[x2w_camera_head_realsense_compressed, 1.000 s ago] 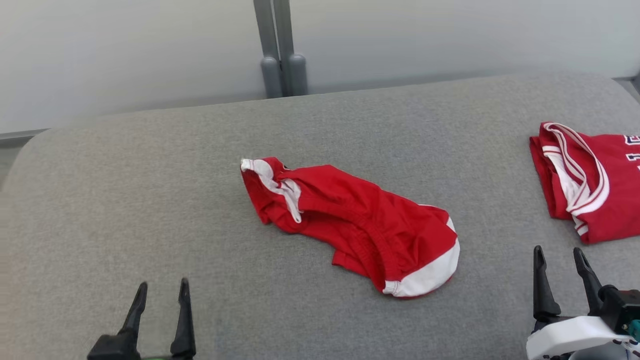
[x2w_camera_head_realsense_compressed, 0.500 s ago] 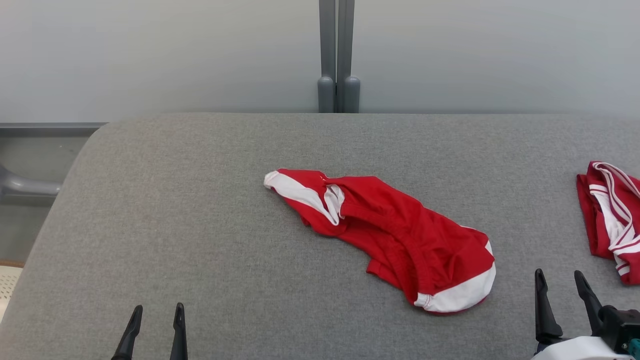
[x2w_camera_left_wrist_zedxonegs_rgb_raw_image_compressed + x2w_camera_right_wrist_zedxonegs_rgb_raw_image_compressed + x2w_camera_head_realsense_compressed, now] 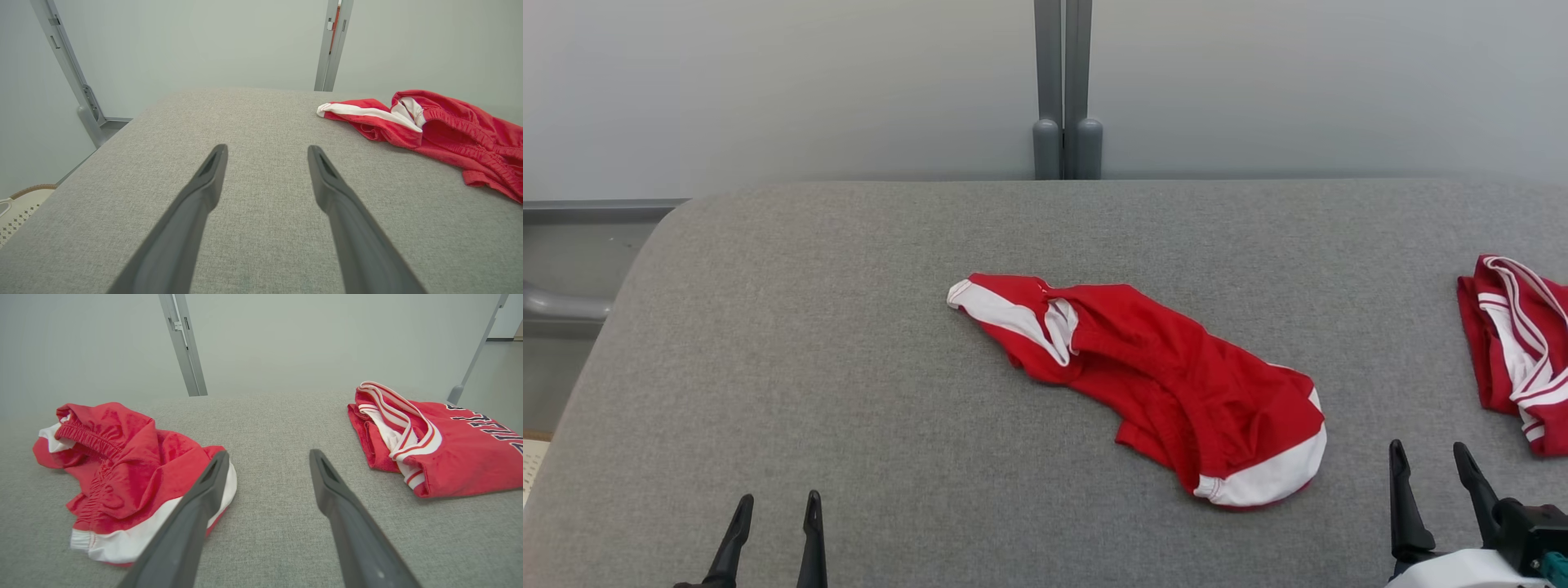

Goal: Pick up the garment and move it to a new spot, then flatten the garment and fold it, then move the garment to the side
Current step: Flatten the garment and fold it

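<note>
Crumpled red shorts (image 3: 1152,384) lie diagonally, their white-hemmed end near the spread, empty right pincer (image 3: 1428,447), farther from the spread left pincer (image 3: 778,498).

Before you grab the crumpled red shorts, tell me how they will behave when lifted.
Probably floppy: the red shorts lie in soft crumpled folds, so lifted at one point the rest would likely hang. Likely light, as the fabric looks thin. The gathered waistband looks thicker and may offer a firmer hold.
</note>
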Controlling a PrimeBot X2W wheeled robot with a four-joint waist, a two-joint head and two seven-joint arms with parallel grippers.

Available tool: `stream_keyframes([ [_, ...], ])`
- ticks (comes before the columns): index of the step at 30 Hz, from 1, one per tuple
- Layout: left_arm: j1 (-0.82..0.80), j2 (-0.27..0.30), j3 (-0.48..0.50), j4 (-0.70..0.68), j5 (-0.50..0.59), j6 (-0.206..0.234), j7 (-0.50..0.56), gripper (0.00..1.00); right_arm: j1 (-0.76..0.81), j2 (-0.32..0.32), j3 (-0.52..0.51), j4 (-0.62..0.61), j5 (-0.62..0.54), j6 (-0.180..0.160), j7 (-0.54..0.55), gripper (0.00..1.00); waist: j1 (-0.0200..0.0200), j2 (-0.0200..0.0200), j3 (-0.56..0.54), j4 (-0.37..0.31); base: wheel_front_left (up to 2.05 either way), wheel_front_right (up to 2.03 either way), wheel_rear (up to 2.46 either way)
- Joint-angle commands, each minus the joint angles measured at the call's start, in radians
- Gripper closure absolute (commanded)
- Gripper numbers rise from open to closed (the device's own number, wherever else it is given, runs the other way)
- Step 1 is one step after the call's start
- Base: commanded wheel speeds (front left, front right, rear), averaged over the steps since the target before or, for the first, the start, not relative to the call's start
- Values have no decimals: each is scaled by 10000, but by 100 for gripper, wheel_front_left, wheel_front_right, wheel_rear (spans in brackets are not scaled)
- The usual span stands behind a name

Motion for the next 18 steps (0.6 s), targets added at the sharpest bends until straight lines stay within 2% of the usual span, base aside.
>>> stream_keyframes([
  [1,-138,-11,28,18,25,-36,-2,0,-100,-30,41,28,-15,-3,-26,0,0,-1,-1,-6,0,0,0],
  [10,-395,-91,-143,-92,-155,-54,-2,0,-389,-32,282,1,-31,-3,-26,0,0,-1,76,-306,0,0,0],
  [14,-1172,-104,-1788,-36,-292,-58,-2,0,-650,-31,458,-80,-74,-3,-27,0,0,-1,310,-622,0,0,0],
  [18,-2458,-90,-4123,332,-725,-59,-1,0,-935,-28,581,-196,-81,-3,-26,0,0,-1,760,-1060,0,0,0],
])
